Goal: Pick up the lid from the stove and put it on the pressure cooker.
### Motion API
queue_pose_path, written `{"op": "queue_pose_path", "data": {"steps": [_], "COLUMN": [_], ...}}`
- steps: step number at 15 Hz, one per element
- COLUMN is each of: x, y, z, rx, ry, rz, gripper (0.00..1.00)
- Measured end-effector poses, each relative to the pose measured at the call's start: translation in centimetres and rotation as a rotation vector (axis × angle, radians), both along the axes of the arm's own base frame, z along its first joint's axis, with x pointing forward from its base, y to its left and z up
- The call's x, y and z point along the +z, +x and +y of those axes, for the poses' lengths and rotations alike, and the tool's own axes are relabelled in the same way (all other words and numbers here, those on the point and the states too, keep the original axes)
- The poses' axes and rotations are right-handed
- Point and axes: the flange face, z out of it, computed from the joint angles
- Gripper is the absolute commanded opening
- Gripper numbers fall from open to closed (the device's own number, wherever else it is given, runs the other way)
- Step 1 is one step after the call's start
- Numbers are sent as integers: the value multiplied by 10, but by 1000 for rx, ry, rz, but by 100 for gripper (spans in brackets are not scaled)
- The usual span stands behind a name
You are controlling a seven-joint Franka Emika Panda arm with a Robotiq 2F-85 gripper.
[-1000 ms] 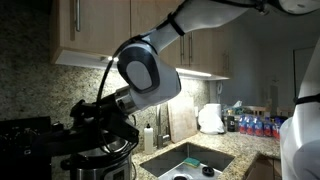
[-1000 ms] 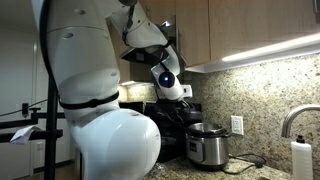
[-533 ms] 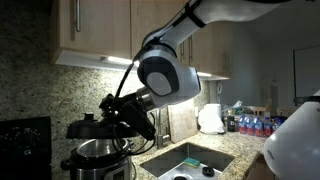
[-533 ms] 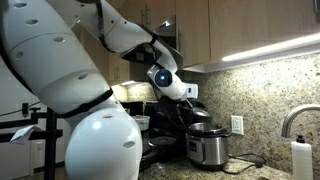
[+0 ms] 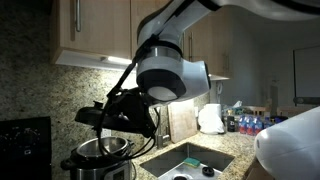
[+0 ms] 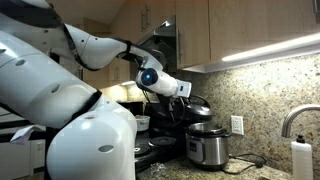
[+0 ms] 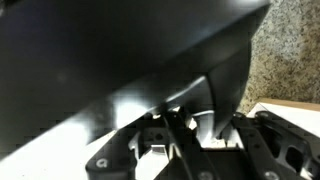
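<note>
The black domed lid (image 5: 104, 113) hangs tilted just above the pressure cooker (image 5: 97, 160), clear of its rim. My gripper (image 5: 126, 110) is shut on the lid's raised handle. In the exterior view from the other side, the lid (image 6: 197, 107) sits under the gripper (image 6: 189, 98), over the steel-bodied cooker (image 6: 208, 147). The stove (image 6: 160, 152) stands beside the cooker, and its dark back panel (image 5: 22, 134) shows at the lower left. In the wrist view the lid (image 7: 110, 50) fills the top, and the gripper (image 7: 200, 118) clamps its handle.
A steel sink (image 5: 190, 160) lies next to the cooker, with a soap bottle (image 5: 149, 137) behind it. A faucet (image 6: 292, 120) and a white dispenser (image 6: 300, 160) stand at the right. Wall cabinets hang above, and the speckled granite backsplash (image 6: 260, 95) runs close behind the cooker.
The arm has swung and turned its wrist, carrying the lid a little higher and sideways over the cooker. The lid now tilts more. The grip has stayed shut.
</note>
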Motion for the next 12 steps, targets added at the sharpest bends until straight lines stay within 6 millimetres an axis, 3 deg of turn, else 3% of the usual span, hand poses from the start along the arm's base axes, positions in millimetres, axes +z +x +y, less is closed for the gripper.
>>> {"op": "queue_pose_path", "data": {"steps": [4,12], "x": [4,1], "y": [-3,-14], "z": [1,-33], "rx": [-75,-204], "ry": [112,336], "rz": [-11,20], "gripper": [3,3]}}
